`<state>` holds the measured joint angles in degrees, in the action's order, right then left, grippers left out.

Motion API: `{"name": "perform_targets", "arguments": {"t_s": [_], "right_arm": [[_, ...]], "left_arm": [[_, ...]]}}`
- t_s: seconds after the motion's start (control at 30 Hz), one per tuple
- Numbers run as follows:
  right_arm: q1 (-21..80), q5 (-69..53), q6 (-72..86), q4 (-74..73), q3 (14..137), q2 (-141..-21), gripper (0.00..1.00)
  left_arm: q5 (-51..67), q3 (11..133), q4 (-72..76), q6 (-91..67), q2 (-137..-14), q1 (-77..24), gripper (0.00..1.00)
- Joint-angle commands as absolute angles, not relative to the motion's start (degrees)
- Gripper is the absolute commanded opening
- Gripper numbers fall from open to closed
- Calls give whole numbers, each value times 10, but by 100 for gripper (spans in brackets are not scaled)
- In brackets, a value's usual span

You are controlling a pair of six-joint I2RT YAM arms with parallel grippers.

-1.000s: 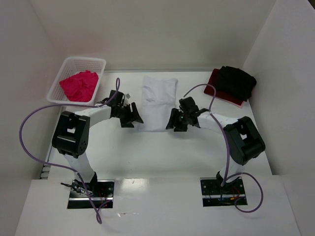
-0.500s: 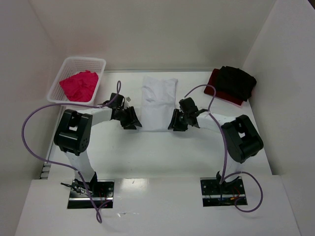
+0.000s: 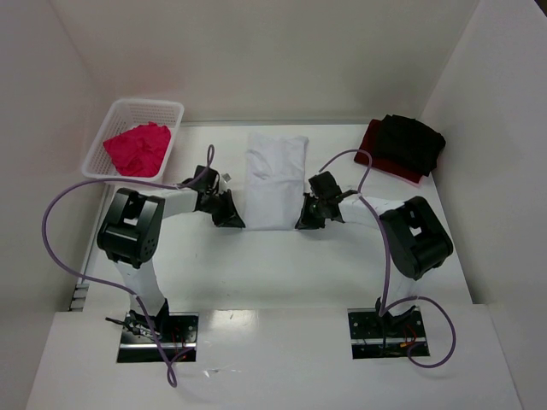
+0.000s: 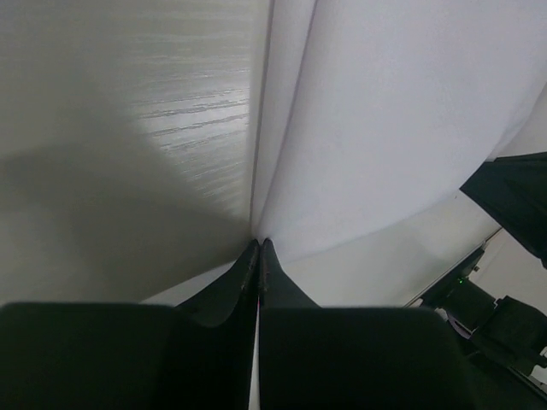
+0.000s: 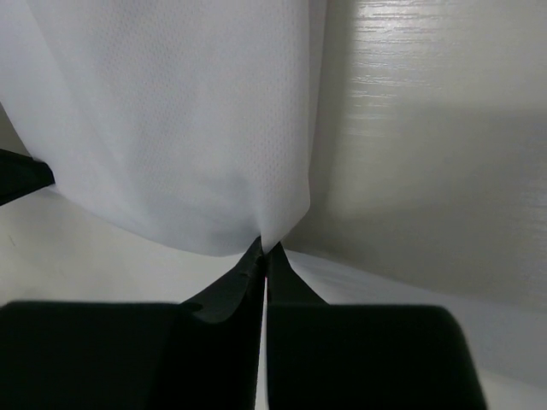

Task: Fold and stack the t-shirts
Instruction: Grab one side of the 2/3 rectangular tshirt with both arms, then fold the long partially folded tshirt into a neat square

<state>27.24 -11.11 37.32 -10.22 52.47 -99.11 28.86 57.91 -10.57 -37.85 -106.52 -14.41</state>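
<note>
A white t-shirt (image 3: 275, 175) lies folded into a long strip in the middle of the table. My left gripper (image 3: 237, 222) is at its near left corner and my right gripper (image 3: 302, 223) at its near right corner. In the left wrist view the jaws (image 4: 259, 245) are pressed together on the edge of the white cloth (image 4: 385, 128). The right wrist view shows the jaws (image 5: 265, 248) pinching the corner of the white cloth (image 5: 171, 111). A pink t-shirt (image 3: 137, 147) is bunched in the basket. A black t-shirt (image 3: 414, 141) rests on a dark red one (image 3: 376, 160).
The white lattice basket (image 3: 171, 111) stands at the back left. The black and dark red stack sits against the right wall. White walls close in the table on three sides. Purple cables loop out from both arms.
Both grippers have moved down onto the near corners of the white t-shirt and gone from open to shut on the cloth.
</note>
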Motion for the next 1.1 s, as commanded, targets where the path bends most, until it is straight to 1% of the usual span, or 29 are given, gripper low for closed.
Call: {"name": "perform_targets", "arguments": {"t_s": [0.0,0.1,0.3,0.4,0.5,0.63,0.7,0.8,0.9,1.0,1.07], "right_arm": [[279,-91,370,-84,537,-976,0],[279,-91,377,-91,530,-960,0],[297,-80,398,-80,460,-886,0],[312,-75,410,-80,440,-881,0],[337,-80,423,-89,432,-858,0],[367,-60,443,-110,411,-792,0],[367,-55,457,-129,411,-746,0],[367,-30,457,-150,424,-696,0],[367,-11,437,-166,469,-705,0],[356,-6,414,-171,525,-745,0],[339,-6,398,-171,568,-767,0]], "left_arm": [[287,575,-101,-374,-1072,-158,0],[281,564,-107,-379,-1052,-164,0],[239,519,-123,-390,-987,-189,0],[228,484,-128,-415,-967,-208,0],[208,464,-135,-439,-928,-233,0],[179,458,-181,-459,-834,-249,0],[165,466,-208,-466,-781,-249,0],[151,501,-241,-466,-753,-249,0],[158,539,-252,-459,-765,-233,0],[158,581,-259,-434,-788,-217,0],[158,627,-259,-414,-803,-189,0]]}}
